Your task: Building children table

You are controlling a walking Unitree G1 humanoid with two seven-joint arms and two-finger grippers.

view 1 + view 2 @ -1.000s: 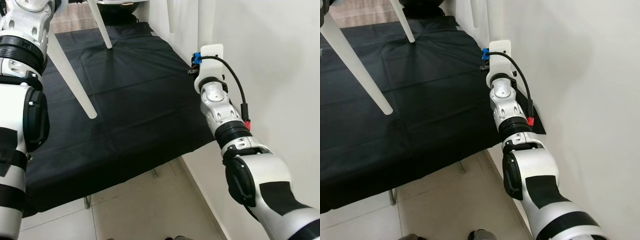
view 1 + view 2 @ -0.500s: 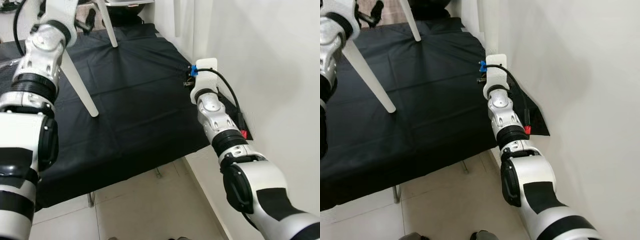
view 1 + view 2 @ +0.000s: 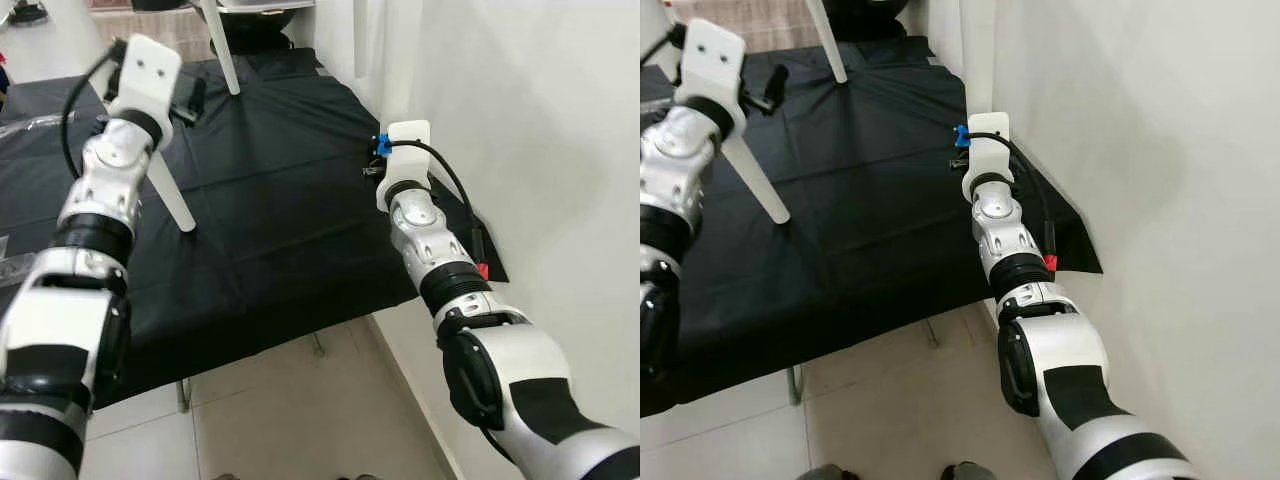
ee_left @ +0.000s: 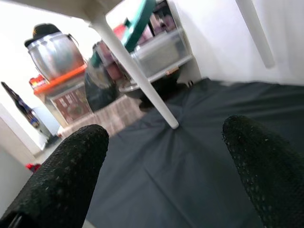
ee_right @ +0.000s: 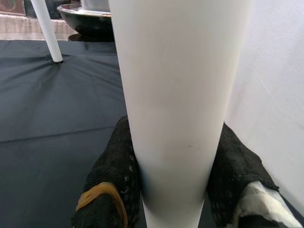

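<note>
Robot steadies a white children's table standing on a black cloth.
Right gripper (image 5: 173,190) pinches the table leg (image 5: 178,95) at the cloth's (image 3: 270,200) wall-side edge — a tug could tip it; left gripper (image 4: 166,175) hangs spread, holding nothing.

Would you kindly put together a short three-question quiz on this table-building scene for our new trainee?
1. True or false: the right gripper is shut on a white table leg.
2. Which colour is the cloth under the table legs: A) black, B) white, C) green?
3. Fill in: in the left wrist view, the left gripper has its fingers ____, with nothing between them.

Key: 1 true; 2 A; 3 open.
</note>
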